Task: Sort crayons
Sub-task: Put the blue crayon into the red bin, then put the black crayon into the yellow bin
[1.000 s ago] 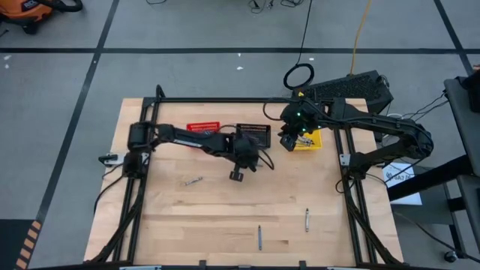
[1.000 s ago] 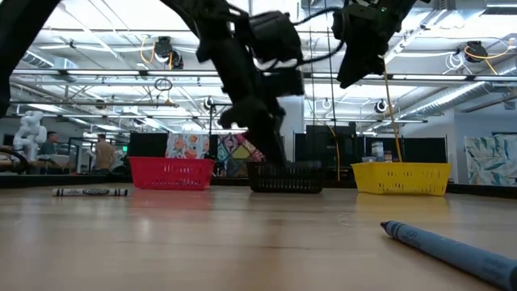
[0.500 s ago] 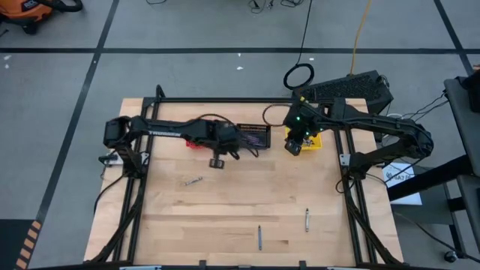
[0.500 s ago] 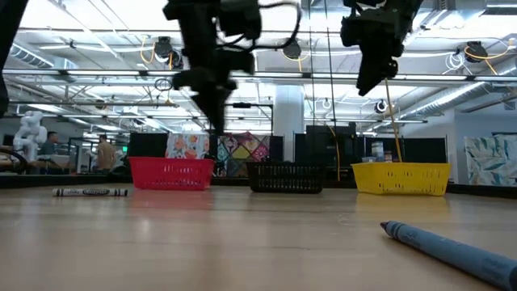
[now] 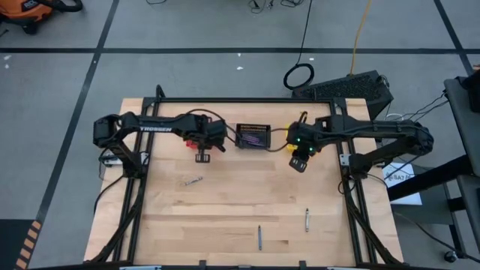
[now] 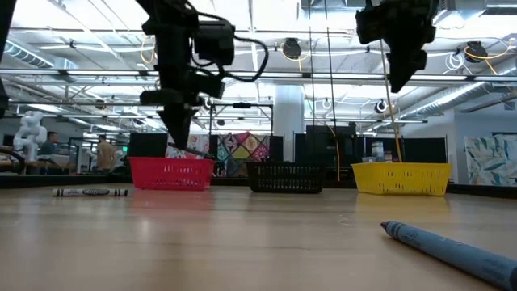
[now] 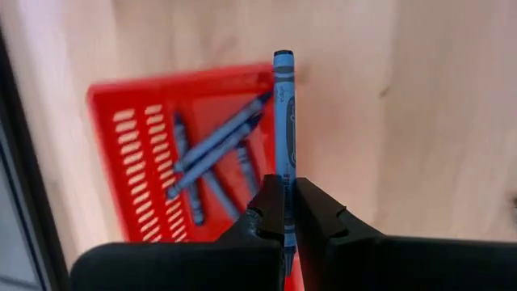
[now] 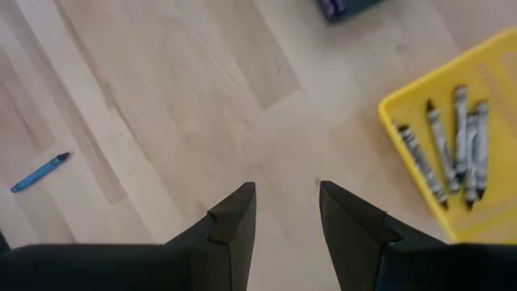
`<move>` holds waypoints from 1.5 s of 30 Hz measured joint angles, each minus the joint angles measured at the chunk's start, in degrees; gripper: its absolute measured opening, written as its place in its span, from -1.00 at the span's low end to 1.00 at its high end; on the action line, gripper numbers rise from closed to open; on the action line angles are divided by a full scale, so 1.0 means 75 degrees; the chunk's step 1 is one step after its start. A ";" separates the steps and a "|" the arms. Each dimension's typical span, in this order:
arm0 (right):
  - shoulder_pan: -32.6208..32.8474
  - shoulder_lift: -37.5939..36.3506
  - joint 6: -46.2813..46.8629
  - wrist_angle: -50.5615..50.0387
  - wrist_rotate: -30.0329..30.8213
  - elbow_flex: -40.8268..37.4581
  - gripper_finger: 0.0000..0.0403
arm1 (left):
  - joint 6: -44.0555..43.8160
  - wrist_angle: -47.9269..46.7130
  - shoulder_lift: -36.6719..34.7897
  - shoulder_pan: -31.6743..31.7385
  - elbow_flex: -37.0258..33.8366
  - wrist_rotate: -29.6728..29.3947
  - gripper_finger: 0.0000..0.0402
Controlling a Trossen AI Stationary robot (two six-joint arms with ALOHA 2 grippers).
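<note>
Pinching blue crayon (image 7: 283,121) roughly level, left tool (image 7: 283,212), above red basket (image 7: 137,113)

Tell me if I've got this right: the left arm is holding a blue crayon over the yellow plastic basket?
Not quite. The left end effector holds the blue crayon at the edge of the red plastic basket, not a yellow one; the left wrist view shows it.
</note>
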 joint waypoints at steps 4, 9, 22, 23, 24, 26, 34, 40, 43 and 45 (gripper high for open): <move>0.0461 0.0002 0.0631 -0.0166 0.0013 0.0000 -0.38 | 0.0005 0.0112 -0.0086 0.0348 -0.0247 -0.0096 -0.97; 0.1157 -0.0001 0.1301 -0.0184 0.0013 0.0000 -0.38 | 0.0010 0.0305 -0.0077 0.0786 -0.0415 -0.0096 -0.97; 0.3237 0.0002 0.5166 -0.0246 0.0963 -0.0003 -0.38 | 0.0005 0.0744 -0.0071 0.1633 -0.0832 -0.0096 -0.97; 0.3388 0.0023 0.5460 -0.0243 0.1064 -0.0003 -0.38 | 0.0007 0.0793 -0.0071 0.1677 -0.0832 -0.0096 -0.97; 0.3526 0.0047 0.5721 -0.0243 0.1071 -0.0003 -0.38 | 0.0006 0.0837 -0.0071 0.1726 -0.0832 -0.0102 -0.97; 0.3798 0.0114 0.6145 -0.0247 0.1059 -0.0003 -0.38 | 0.0007 0.0876 -0.0071 0.1803 -0.0832 -0.0108 -0.97; 0.4700 0.0608 0.6947 -0.0259 0.1021 -0.0006 -0.38 | 0.0063 0.1077 -0.0071 0.1850 -0.0832 -0.0120 -0.70; 0.5211 0.1177 0.7576 -0.0211 0.1022 -0.0009 -0.38 | 0.0003 0.1112 -0.0071 0.1835 -0.0832 -0.0120 -0.54; 0.5404 0.1518 0.7606 -0.0094 0.1022 -0.0009 -0.38 | 0.0000 0.1111 -0.0071 0.1775 -0.0832 -0.0120 -0.54; 0.5453 0.1753 0.7223 0.0131 0.1016 -0.0011 -0.38 | -0.0007 0.1071 -0.0067 0.1683 -0.0804 -0.0120 -0.54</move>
